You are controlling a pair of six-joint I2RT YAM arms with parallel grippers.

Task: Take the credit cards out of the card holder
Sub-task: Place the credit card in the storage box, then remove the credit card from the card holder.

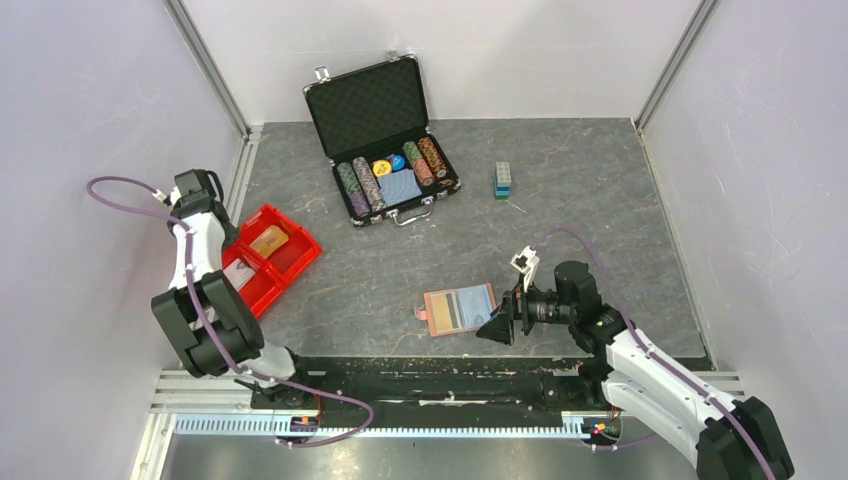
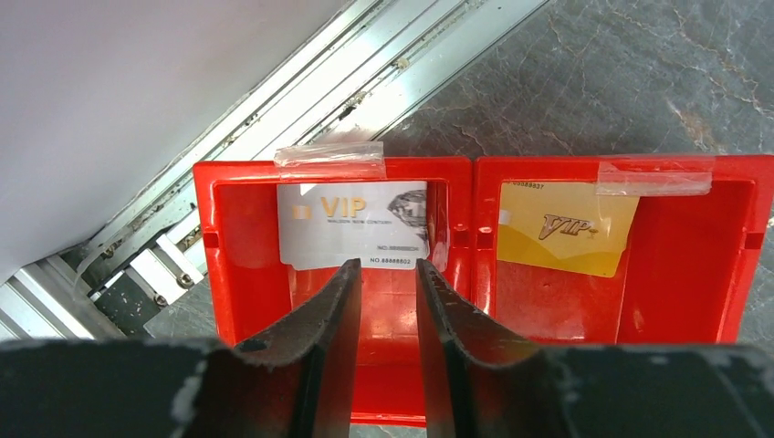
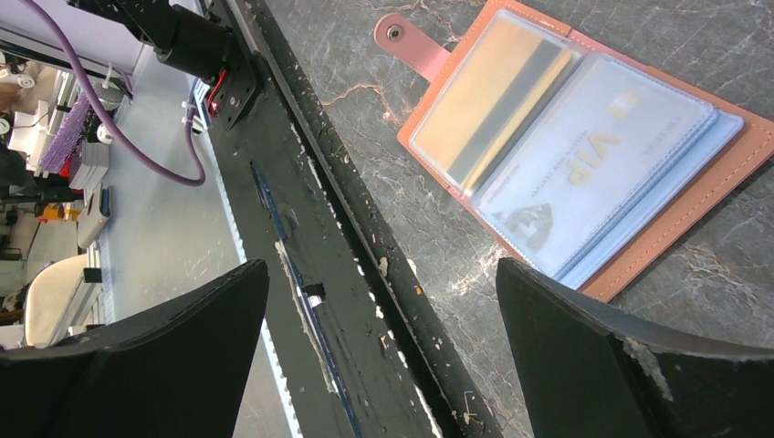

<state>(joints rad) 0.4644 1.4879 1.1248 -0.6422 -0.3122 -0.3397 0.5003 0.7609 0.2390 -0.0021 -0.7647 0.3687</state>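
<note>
right wrist: right jaws gape empty near card holder (image 3: 584,155).

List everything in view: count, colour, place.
card holder: one, brown, open flat, near table edge
sleeved cards: two showing, tan striped card, pale VIP card, in holder
loose cards: two, silver card, yellow card, one per bin compartment
red bin: one, table's left
poker-chip case: one, black, open, back centre
block stack: one, blue-green, right of case
table: dark grey
left gripper: slightly open, empty, over bin
right gripper: wide open, beside holder
</note>
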